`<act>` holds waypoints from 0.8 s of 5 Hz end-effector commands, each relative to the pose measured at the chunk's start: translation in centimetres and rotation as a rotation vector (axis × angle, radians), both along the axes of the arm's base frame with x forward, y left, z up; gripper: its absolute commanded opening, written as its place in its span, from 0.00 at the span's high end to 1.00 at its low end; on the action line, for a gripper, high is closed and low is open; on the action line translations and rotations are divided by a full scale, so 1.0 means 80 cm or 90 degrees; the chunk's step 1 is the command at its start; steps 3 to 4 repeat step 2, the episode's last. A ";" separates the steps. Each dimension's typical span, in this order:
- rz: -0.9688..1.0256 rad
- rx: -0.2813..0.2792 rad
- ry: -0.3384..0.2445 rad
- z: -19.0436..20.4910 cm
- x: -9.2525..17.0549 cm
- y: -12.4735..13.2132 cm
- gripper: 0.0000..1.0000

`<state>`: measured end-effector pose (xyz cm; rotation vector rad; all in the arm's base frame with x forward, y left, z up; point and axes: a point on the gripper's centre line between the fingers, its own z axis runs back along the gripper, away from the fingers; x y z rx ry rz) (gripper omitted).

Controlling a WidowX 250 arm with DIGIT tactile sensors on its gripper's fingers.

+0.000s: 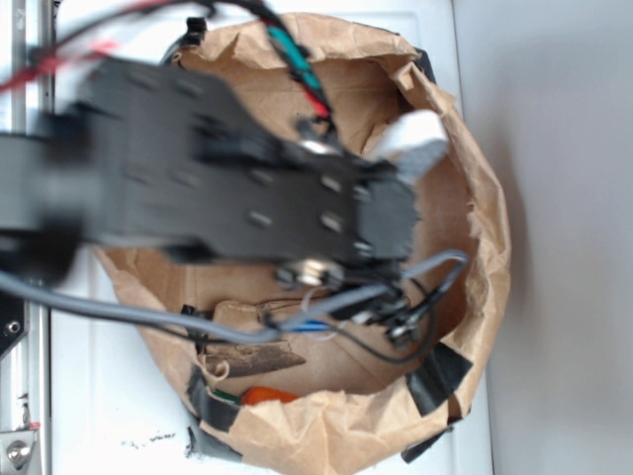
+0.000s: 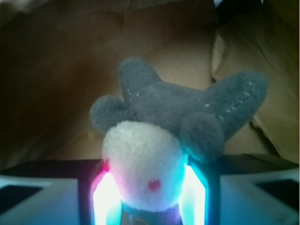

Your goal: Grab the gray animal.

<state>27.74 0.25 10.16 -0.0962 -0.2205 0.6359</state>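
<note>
The gray animal (image 2: 187, 110) fills the wrist view: a gray plush body with limbs spread, and a cream face with a red dot eye (image 2: 153, 185) turned toward the camera. My gripper (image 2: 149, 190) is shut on its cream head, with the glowing fingers (image 2: 104, 199) pressed against both sides. The toy hangs over the brown paper floor. In the exterior view my blurred black arm (image 1: 247, 188) reaches across the paper-lined bowl and hides most of the toy; only a white and gray part of it shows at the arm's far end.
The crumpled brown paper lining (image 1: 485, 228) forms a tall wall all round the bowl. A brown bark-like piece (image 1: 247, 356) and an orange toy (image 1: 269, 396) lie at the near side. Gray and black cables (image 1: 415, 297) hang below the arm.
</note>
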 end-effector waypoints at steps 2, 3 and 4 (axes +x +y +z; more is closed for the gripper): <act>-0.110 0.000 -0.091 0.065 -0.054 0.008 1.00; -0.110 0.000 -0.091 0.065 -0.054 0.008 1.00; -0.110 0.000 -0.091 0.065 -0.054 0.008 1.00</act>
